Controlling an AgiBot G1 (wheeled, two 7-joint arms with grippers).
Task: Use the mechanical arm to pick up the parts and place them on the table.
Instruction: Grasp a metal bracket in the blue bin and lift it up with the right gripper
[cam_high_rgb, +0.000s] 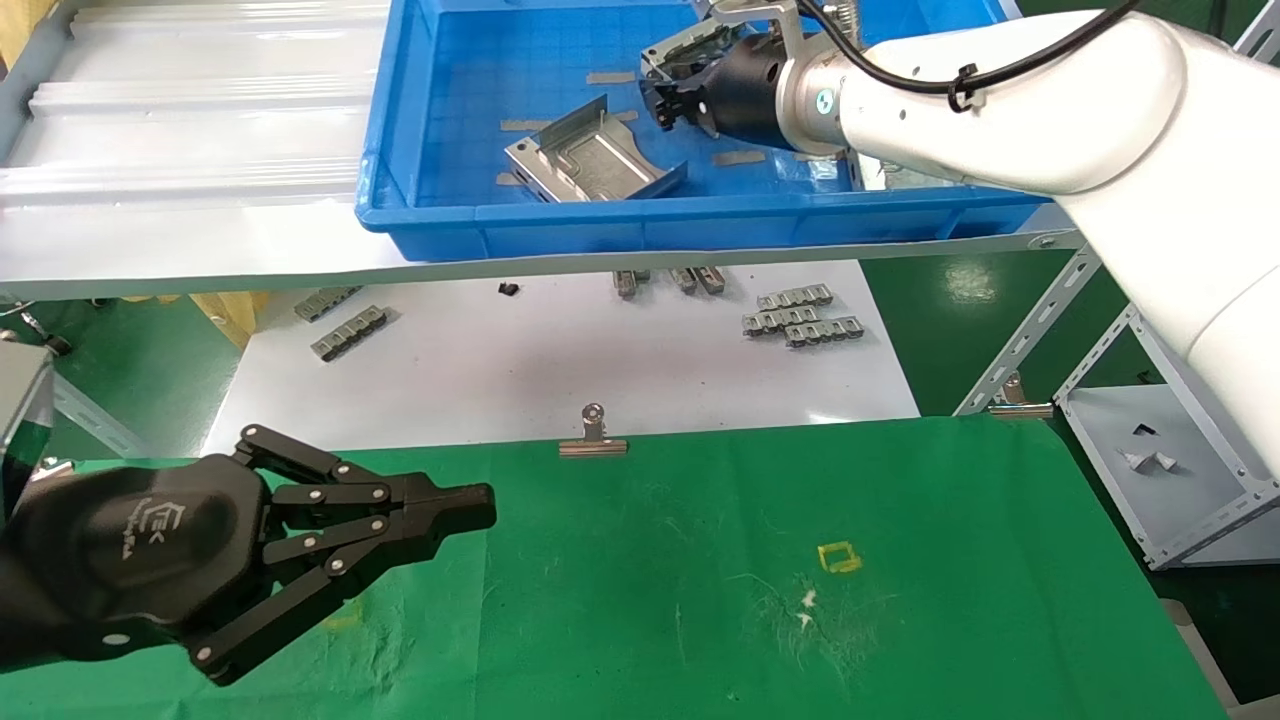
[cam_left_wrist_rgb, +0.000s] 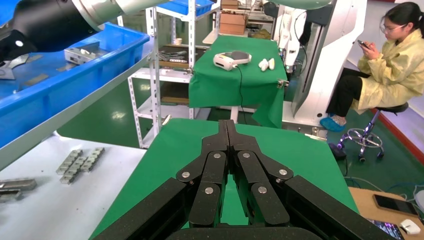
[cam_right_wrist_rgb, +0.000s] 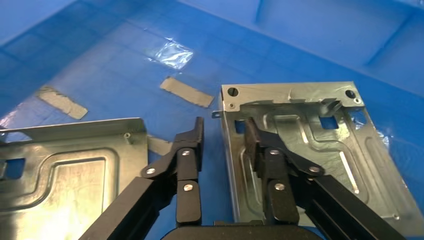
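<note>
Three shiny silver parts lie in the blue tray (cam_high_rgb: 430, 215): one (cam_high_rgb: 595, 160) in the middle, one (cam_high_rgb: 685, 50) farther back under my right gripper (cam_high_rgb: 665, 100), and one at the right, partly hidden by my right arm. In the right wrist view, the right gripper (cam_right_wrist_rgb: 223, 125) is open and straddles the bent-up side wall of the far part (cam_right_wrist_rgb: 310, 145), one finger inside it and one outside over the blue floor. Another part (cam_right_wrist_rgb: 65, 175) lies beside it. My left gripper (cam_high_rgb: 480, 508) is shut and empty, parked above the front left of the green table (cam_high_rgb: 700, 560); the left wrist view (cam_left_wrist_rgb: 226, 125) shows its fingers pressed together.
A white board (cam_high_rgb: 560, 350) below the tray carries small grey toothed strips (cam_high_rgb: 800, 315). A metal clip (cam_high_rgb: 593, 430) holds the cloth's far edge. A yellow square mark (cam_high_rgb: 839, 556) is on the cloth. A grey metal rack (cam_high_rgb: 1160, 470) stands at the right.
</note>
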